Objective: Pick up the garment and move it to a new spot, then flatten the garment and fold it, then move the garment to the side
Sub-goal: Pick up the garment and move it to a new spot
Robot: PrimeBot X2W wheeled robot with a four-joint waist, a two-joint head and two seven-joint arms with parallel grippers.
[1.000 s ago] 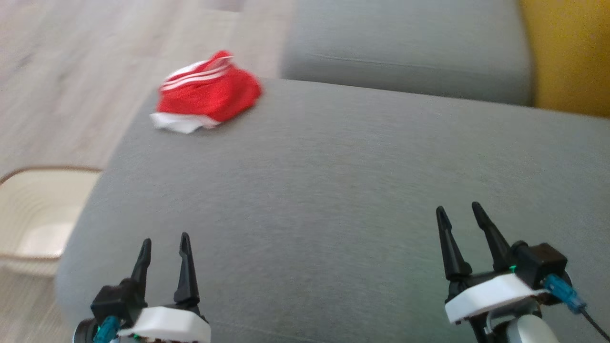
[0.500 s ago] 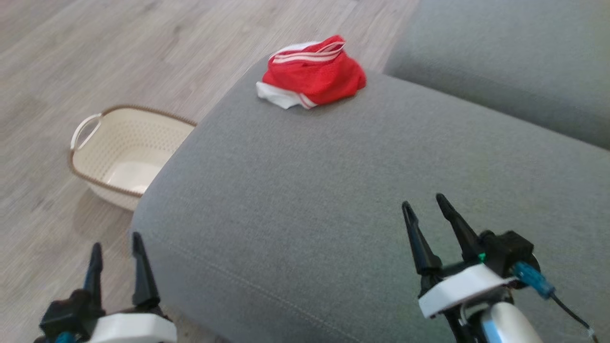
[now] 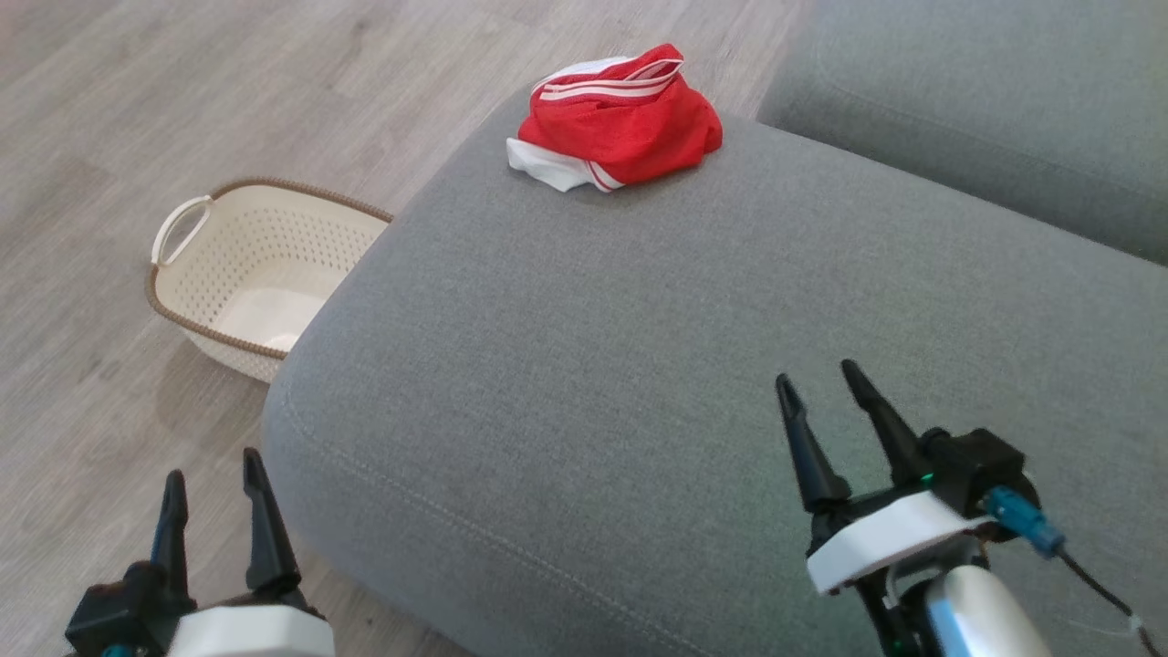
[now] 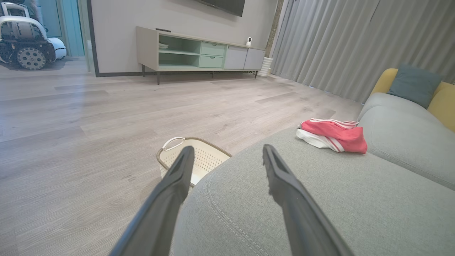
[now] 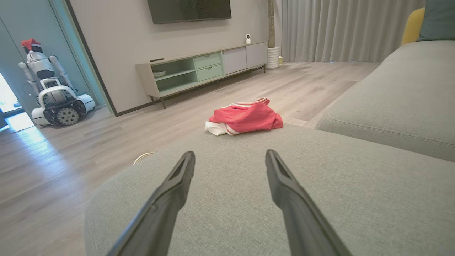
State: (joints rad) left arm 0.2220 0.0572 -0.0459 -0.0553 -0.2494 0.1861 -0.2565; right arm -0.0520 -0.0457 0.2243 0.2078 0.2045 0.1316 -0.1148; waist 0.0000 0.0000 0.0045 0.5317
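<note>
Since a second ago the head camera has swung round, so the floor (image 3: 137, 109) and a basket (image 3: 274, 239) now take up the left of the head view; the garment (image 3: 620, 123) lies in the same heap on the same corner of the sofa cushion (image 3: 593, 383), and the shift looks like the camera's rather than the garment's

That garment is red with white stripes and a white part showing at its lower edge. It sits crumpled at the far left corner of the cushion, close to the edge, well apart from both grippers. Nothing touches it

At the lower left of the head view, the left gripper (image 3: 211, 464) hangs over the floor, just off the near left corner of the cushion. Its two dark fingers are spread apart with nothing between them. They point up the view, and in the left wrist view they reach toward the cushion's corner and the basket beyond it

Over the near part of the cushion, at the lower right of the head view, the right gripper (image 3: 817, 372) is held with its fingers leaning a little to the left. In the right wrist view they aim roughly at the garment across the grey fabric. Its fingers are also parted and empty

On the floor, beside the cushion's left side, the cream basket with a brown rim stands partly hidden by the cushion. A second grey cushion (image 3: 985, 109) lies to the right beyond the garment
</note>
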